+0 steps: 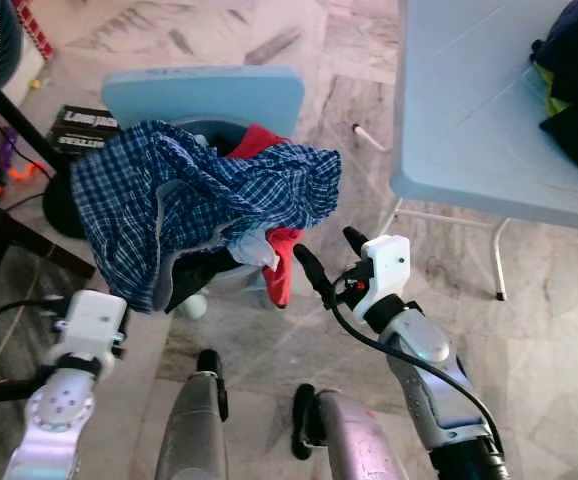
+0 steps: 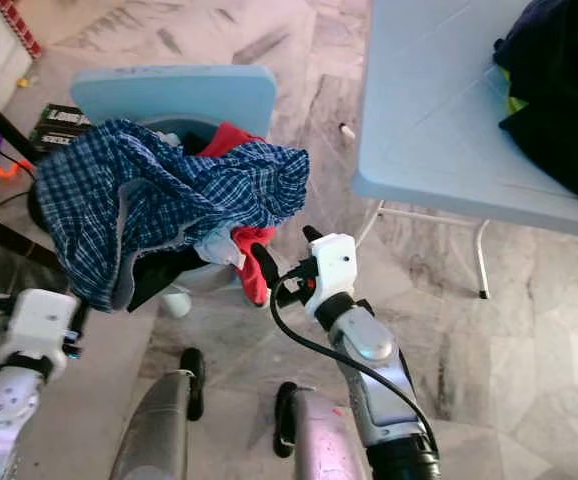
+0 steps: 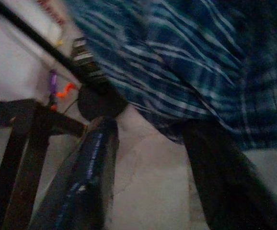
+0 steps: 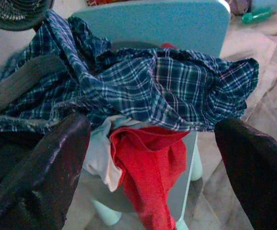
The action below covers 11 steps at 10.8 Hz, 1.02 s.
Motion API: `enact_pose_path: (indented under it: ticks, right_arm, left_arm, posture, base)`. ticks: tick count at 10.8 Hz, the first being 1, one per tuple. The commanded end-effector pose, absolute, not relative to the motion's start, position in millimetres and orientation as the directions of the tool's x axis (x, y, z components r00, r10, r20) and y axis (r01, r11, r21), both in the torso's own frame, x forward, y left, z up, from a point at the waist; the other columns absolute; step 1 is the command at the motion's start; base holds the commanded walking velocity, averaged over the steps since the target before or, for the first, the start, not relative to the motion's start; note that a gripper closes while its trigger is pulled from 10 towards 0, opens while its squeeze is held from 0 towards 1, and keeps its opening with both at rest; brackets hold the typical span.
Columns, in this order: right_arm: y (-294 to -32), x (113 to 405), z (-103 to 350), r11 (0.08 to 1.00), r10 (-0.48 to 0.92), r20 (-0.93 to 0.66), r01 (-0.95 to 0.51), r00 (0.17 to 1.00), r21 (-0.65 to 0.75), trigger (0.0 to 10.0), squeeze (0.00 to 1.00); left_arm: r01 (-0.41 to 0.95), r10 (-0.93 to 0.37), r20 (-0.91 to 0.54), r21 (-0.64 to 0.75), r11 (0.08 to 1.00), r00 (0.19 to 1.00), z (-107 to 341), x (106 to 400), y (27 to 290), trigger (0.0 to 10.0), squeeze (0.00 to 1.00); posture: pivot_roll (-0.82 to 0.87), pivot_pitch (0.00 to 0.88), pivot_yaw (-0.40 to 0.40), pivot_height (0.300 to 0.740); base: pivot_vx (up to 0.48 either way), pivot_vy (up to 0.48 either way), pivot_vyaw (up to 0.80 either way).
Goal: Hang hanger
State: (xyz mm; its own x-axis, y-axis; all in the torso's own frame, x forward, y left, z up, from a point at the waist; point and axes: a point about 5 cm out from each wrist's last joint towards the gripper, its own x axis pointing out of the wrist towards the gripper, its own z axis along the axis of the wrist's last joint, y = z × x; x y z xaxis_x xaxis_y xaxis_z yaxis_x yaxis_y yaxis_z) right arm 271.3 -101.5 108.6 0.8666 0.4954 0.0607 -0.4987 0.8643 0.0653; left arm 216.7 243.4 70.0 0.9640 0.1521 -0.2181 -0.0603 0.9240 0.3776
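Since no hanger can be made out among the clothes heaped on the chair [image 1: 204,92], the task looks barely begun, with finding, lifting and hanging all left. The plaid shirt [image 1: 199,195] tops the heap; the right hand [image 1: 334,260] hovers open and empty just beside its hem, over a red cloth [image 4: 150,165], while the left hand [image 3: 148,158], spread wide, sits under the shirt's other edge.

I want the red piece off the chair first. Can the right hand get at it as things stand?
Probably yes. The right hand is open and points at the red garment, which hangs below the blue plaid shirt off the chair. Nothing stands between them, though the shirt drapes over the garment's upper part.
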Motion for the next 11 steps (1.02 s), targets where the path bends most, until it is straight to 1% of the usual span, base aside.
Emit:
enact_pose_path:
  ticks: [1,2,3,4,5,6,7,8,9,10,11]
  right_arm:
    - [-104,270,102,0.873,0.481,0.043,-0.483,0.876,0.073,10.0,0.0]
    - [-104,272,102,0.873,0.481,0.048,-0.483,0.876,0.071,10.0,0.0]
    - [-104,277,104,0.874,0.479,0.056,-0.482,0.876,0.066,10.0,0.0]
    - [-102,282,104,0.868,0.489,0.061,-0.492,0.87,0.062,10.0,0.0]
    - [-98,283,104,0.863,0.499,0.063,-0.502,0.864,0.057,10.0,0.0]
    - [-97,281,106,0.854,0.514,0.068,-0.518,0.855,0.047,10.0,0.0]
    - [-99,280,107,0.849,0.525,0.061,-0.528,0.849,0.03,10.0,0.0]
    - [-104,281,108,0.849,0.527,0.058,-0.528,0.848,0.009,10.0,0.0]
    - [-116,283,109,0.87,0.492,0.061,-0.493,0.869,0.005,10.0,0.0]
    - [-121,283,107,0.88,0.473,0.052,-0.475,0.879,0.01,10.0,0.0]
    - [-118,281,103,0.873,0.486,0.039,-0.487,0.873,0.015,10.0,0.0]
  left_arm:
    - [-0.177,0.232,-0.25,0.225,0.958,0.94,65,214,249,10.0,1.0]
    - [-0.222,0.263,-0.212,0.201,0.954,0.941,69,220,255,10.0,1.0]
    - [-0.227,0.271,-0.076,0.362,0.904,0.96,85,230,268,10.0,1.0]
    - [-0.167,0.189,-0.011,0.418,0.893,0.982,90,233,260,10.0,1.0]
    - [-0.145,0.167,-0.016,0.422,0.895,0.986,86,234,254,10.0,1.0]
    - [-0.092,0.103,0.004,0.477,0.874,0.995,78,229,239,10.0,1.0]
    - [-0.079,0.088,0.001,0.465,0.882,0.996,72,226,234,10.0,1.0]
    - [-0.178,0.217,-0.101,0.305,0.936,0.971,56,225,246,10.0,1.0]
    - [-0.327,0.352,-0.205,0.146,0.934,0.913,42,221,260,10.0,1.0]
    - [-0.352,0.381,-0.203,0.166,0.921,0.902,42,218,262,10.0,1.0]
    - [-0.362,0.391,-0.216,0.163,0.918,0.895,42,211,262,10.0,1.0]
  posture:
    - [0.04,0.306,-0.029,0.74]
    - [0.05,0.299,-0.03,0.74]
    - [0.06,0.289,-0.034,0.74]
    - [0.07,0.272,-0.046,0.74]
    - [0.07,0.265,-0.054,0.74]
    - [0.04,0.248,-0.085,0.74]
    - [0.02,0.253,-0.1,0.74]
    - [0.0,0.254,-0.098,0.74]
    - [0.0,0.275,-0.096,0.74]
    - [0.01,0.289,-0.099,0.74]
    - [0.03,0.302,-0.094,0.74]
  base:
    - [0.0,0.0,0.0]
    - [0.0,0.0,0.0]
    - [0.0,0.0,0.0]
    - [0.0,0.0,0.0]
    - [0.0,0.0,0.0]
    - [0.0,0.0,0.0]
    - [0.0,0.0,0.0]
    - [0.0,0.0,0.0]
    - [0.0,0.0,0.0]
    - [0.0,0.0,0.0]
    - [0.0,0.0,0.0]
